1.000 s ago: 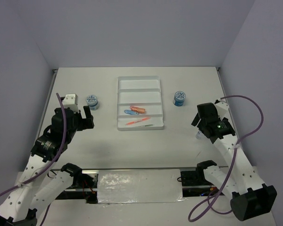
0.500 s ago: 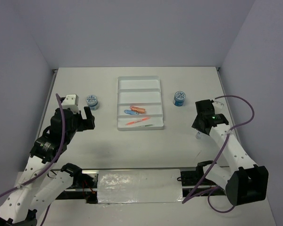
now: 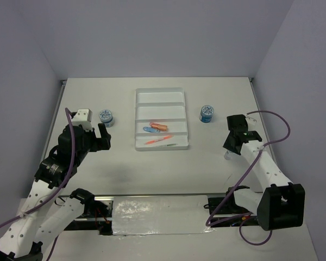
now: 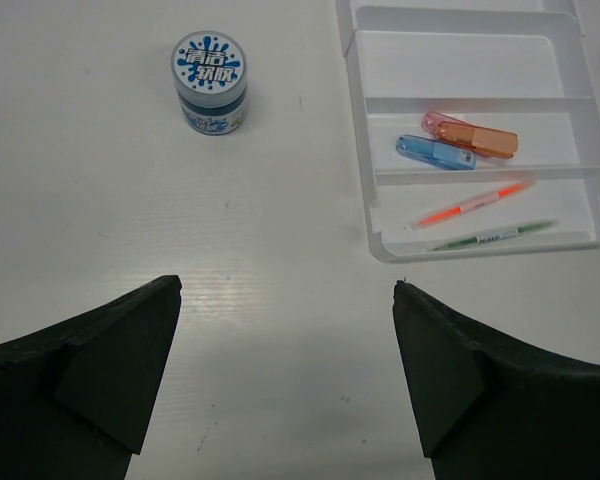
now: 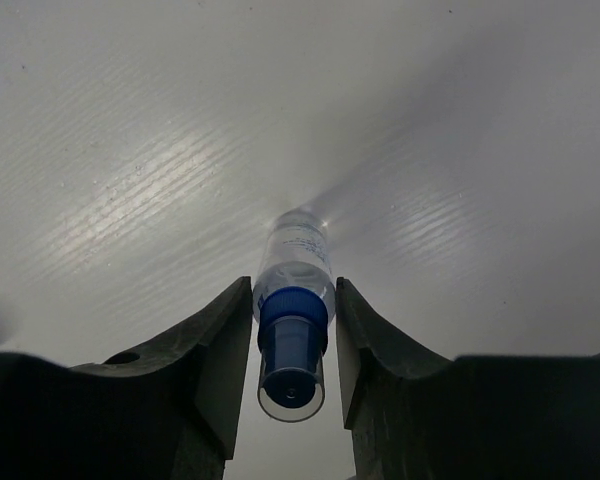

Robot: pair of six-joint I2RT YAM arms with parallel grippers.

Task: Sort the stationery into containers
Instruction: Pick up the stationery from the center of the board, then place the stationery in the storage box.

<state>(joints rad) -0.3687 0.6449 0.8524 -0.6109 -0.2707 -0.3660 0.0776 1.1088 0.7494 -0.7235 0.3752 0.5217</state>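
Observation:
The white four-compartment tray [image 3: 160, 91] lies at the table's middle; it also shows in the left wrist view [image 4: 460, 70]. It holds an orange stick [image 4: 470, 135], a blue stick [image 4: 435, 152], an orange pen [image 4: 470, 205] and a grey-green pen [image 4: 490, 236]. One blue-white tub [image 3: 106, 117] stands left of the tray, ahead of my left gripper [image 4: 285, 300], which is open and empty above bare table. The other tub [image 3: 207, 113] stands right of the tray. My right gripper [image 5: 293, 290] points down, its fingers closed against the white-blue tube [image 5: 298, 250], whose far end rests on the table.
The walls of the enclosure rise at the left, back and right table edges. The right arm's purple cable [image 3: 282, 130] loops beside the right gripper. The arm bases [image 3: 160, 209] sit at the near edge.
My right gripper has turned a little and come down over the tube, and its arm has folded back. The left arm has barely moved.

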